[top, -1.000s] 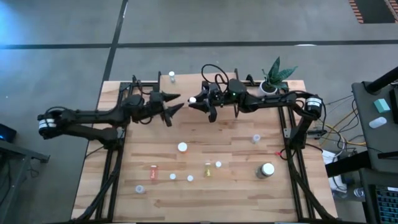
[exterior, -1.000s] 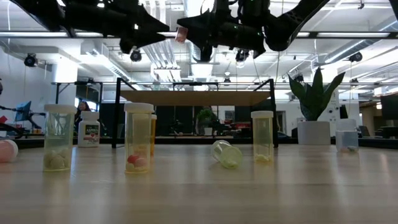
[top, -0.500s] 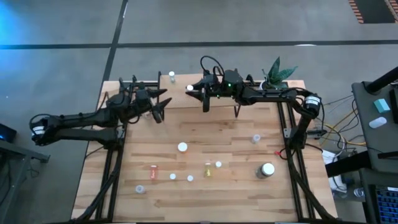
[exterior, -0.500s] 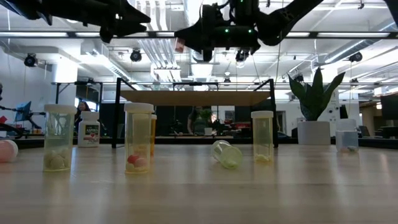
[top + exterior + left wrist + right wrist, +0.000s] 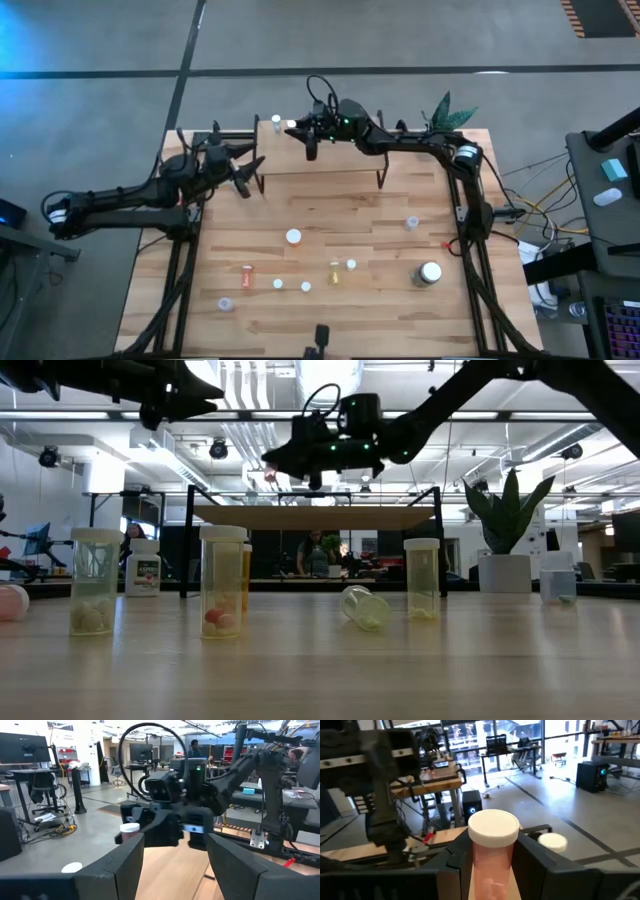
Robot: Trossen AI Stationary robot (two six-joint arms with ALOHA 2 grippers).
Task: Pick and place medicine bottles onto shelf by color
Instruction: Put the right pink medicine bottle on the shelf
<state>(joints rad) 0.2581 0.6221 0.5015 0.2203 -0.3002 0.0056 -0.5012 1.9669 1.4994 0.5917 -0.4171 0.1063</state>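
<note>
Gripping a pink bottle (image 5: 492, 852) with white cap, right jaws (image 5: 297, 130) pinched on it above the shelf (image 5: 330, 150), near a white-capped bottle (image 5: 276, 122) standing there; left jaws (image 5: 243, 165) spread, holding nothing, off the shelf's end; below, clear capped bottles (image 5: 222, 580) on the wooden worktop (image 5: 330, 300) with pills at their bottoms; beyond, workshop desks, ceiling lights.

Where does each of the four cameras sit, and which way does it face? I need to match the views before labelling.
High: overhead, straight down on table; both arms, shelf.
Low: tabletop height, level across the bottles; arms above.
Left wrist: past its open left hand toward the right arm.
Right wrist: past the right hand gripping the pink bottle.
Shared: the pink bottle shows in both wrist views.
</note>
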